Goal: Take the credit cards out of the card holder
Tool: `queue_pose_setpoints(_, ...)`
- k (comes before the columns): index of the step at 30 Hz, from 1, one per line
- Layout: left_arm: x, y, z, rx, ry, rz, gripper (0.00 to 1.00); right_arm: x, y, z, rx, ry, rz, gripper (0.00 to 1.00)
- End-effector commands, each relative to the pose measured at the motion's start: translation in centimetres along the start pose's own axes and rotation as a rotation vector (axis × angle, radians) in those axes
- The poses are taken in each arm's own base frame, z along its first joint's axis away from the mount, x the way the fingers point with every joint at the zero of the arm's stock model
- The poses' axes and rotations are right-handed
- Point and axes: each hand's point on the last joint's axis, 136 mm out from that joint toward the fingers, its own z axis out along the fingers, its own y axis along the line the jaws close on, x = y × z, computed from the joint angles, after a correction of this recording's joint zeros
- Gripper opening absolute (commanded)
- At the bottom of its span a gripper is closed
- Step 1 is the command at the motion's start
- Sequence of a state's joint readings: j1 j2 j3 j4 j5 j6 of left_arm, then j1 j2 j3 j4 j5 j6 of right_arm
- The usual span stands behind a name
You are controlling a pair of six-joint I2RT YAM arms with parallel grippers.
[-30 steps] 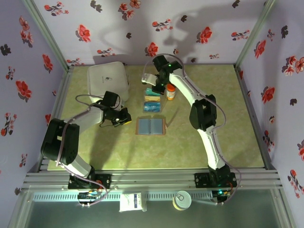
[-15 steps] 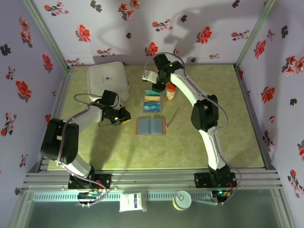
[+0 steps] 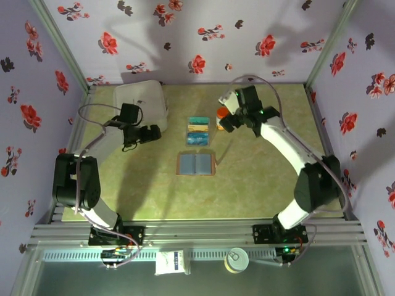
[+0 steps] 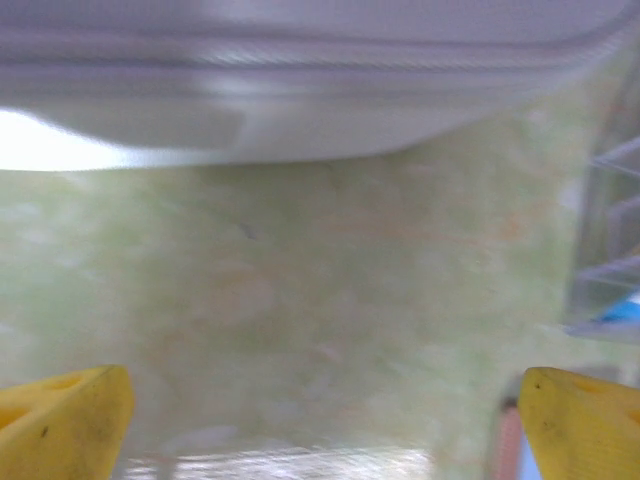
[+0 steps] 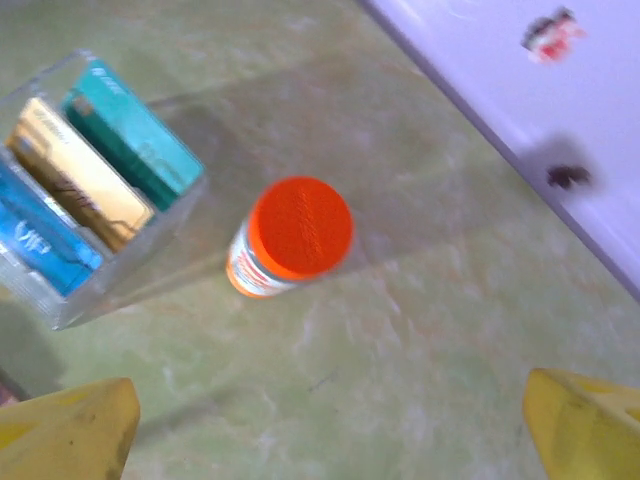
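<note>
Extraction looks finished from above: we see the credit cards (image 3: 198,131) in the clear box (image 3: 187,132), beyond the spread, seemingly empty card holder (image 3: 196,164) on the worktop (image 3: 265,185). Left wrist: our left pincer (image 4: 320,425) gapes, empty. Right wrist: our right pincer (image 5: 325,430) gapes near the orange-capped bottle (image 5: 298,235). Next, we judge, both arms simply pull clear.

light: bright, even; shadows: soft on back wall (image 3: 185,43); wrist views: blurred

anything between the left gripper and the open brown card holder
Nothing visible: bare green table lies between the left gripper and the open brown bifold card holder; the white square container sits beyond the gripper, off that path.
</note>
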State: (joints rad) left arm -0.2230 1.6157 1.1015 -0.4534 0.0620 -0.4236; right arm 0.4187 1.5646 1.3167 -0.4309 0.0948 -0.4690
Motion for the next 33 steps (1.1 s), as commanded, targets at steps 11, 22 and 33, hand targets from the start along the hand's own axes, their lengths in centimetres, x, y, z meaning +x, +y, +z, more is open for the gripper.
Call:
queue_pose_setpoints(11,-4.2,9.5,-2.3,-0.517,-0.333,0.169,1.0,17.2,-6.3,2.5,0.391,-0.082,0.672,0.99)
queue_pose_setpoints(22,-5.1,9.0,-0.6,-0.407,-0.614,0.352,1.0,20.1,-8.1,3.0,0.458,-0.276,0.794,0.99)
queue_pose_setpoints(33,-4.1,10.0,-1.1,-0.14,-0.684,0.26,1.0,20.4,-8.0,3.1,0.456,-0.29,0.797,0.99)
